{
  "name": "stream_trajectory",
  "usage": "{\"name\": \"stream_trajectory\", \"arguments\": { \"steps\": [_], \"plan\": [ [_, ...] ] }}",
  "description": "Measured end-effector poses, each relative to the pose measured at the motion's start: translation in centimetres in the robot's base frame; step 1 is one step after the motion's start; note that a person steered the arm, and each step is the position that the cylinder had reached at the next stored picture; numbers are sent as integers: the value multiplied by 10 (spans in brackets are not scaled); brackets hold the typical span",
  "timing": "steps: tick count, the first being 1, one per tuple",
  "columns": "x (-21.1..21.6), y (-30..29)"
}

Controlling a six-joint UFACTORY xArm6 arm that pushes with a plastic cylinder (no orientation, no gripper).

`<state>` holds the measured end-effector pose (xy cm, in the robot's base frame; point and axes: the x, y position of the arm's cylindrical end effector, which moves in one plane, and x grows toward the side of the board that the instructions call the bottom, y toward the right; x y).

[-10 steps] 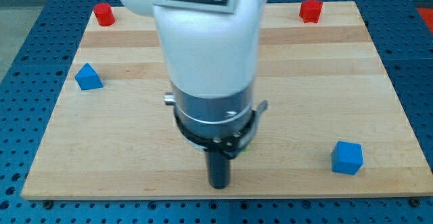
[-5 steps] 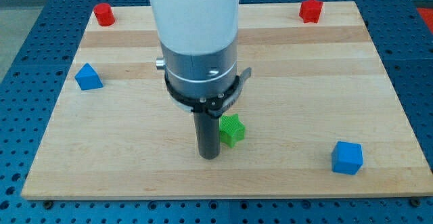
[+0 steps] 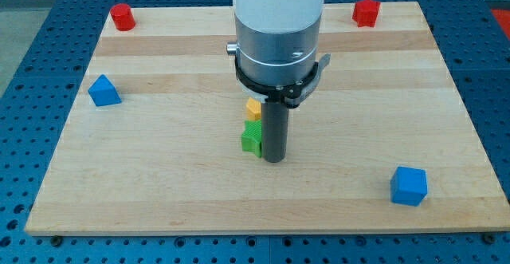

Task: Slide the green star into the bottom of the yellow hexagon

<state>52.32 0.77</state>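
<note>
standing on the wooden board (image 3: pixel 159 184) a little below its middle, our rod comes down from the white and grey arm (image 3: pixel 278 33) that fills the view's top centre, and my tip (image 3: pixel 274 160) rests on the wood just to the view's right of the green star (image 3: pixel 252 136). we carry no jaws at all, only this straight dark rod, so nothing is spread, pressed together or pinching; the rod's side appears to touch the green star, though the rod hides that edge and we cannot be sure of contact. the green star sits directly below the yellow hexagon (image 3: pixel 253 108) in the view, the two so close that they seem to touch, with the green star's upper edge against the yellow hexagon's lower side. only the left part of each shows, since the rod and the arm's collar cover the rest, so their shapes are hard to make out here. a red block (image 3: pixel 122 17), roughly a cylinder, stands at the board's top left corner, and another red block (image 3: pixel 366 12) stands near the top right corner. a blue block (image 3: pixel 103 91) of wedge-like form lies near the view's left edge of the board, well apart from the tip, and a blue cube (image 3: pixel 409 186) lies near the bottom right corner.
</note>
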Motion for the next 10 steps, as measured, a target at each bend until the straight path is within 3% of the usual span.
{"name": "stream_trajectory", "arguments": {
  "steps": [2,4,6,10],
  "plan": [
    [15,-3],
    [3,-6],
    [38,-9],
    [7,-28]
  ]
}}
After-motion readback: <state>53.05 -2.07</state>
